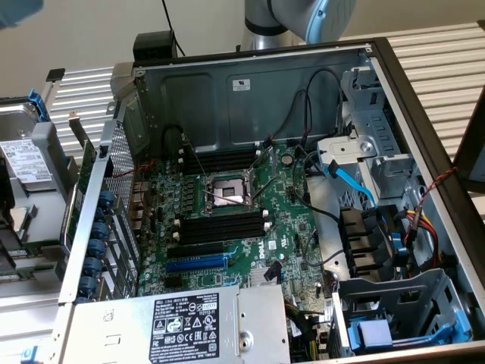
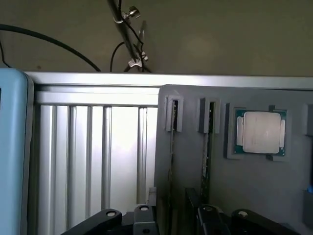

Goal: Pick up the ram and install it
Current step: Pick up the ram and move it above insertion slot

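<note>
Two ram sticks stand on edge in narrow slots of a grey holder tray: one ram near the tray's edge and another ram beside it. They show as thin dark green strips. My gripper hovers over these two slots, open, with nothing between its black fingers. In the exterior view the open computer case holds the green motherboard with long black memory slots below the CPU socket and more memory slots above it.
A processor chip sits in a pocket of the tray. Ribbed aluminium table lies beside it. In the case are a blue expansion slot, a power supply, cables and drive cages. The arm's base stands behind the case.
</note>
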`<state>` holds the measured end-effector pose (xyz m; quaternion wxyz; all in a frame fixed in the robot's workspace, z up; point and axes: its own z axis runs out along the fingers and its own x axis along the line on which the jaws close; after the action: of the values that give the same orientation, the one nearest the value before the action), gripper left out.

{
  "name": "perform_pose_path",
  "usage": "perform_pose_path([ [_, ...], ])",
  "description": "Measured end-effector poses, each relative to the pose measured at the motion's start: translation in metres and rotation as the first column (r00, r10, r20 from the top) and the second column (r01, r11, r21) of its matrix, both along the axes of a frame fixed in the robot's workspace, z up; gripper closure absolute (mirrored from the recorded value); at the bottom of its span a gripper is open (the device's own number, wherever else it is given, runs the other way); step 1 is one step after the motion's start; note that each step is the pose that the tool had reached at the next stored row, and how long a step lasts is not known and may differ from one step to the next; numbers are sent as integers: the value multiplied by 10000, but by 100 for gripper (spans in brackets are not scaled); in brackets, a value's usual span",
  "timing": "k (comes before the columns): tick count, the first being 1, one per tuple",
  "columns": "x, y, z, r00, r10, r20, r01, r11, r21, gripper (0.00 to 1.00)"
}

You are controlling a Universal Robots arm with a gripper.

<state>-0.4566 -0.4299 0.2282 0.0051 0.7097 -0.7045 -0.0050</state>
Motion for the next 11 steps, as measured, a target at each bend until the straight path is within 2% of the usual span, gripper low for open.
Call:
perform_pose_path([
  [2,6,-20,-29,10000,2,2,-2,10000,2,64],
  [4,15,-20,-55,10000,11,2,-11,10000,4,64],
  [11,28,-21,-156,10000,80,-16,-80,9999,96,64],
])
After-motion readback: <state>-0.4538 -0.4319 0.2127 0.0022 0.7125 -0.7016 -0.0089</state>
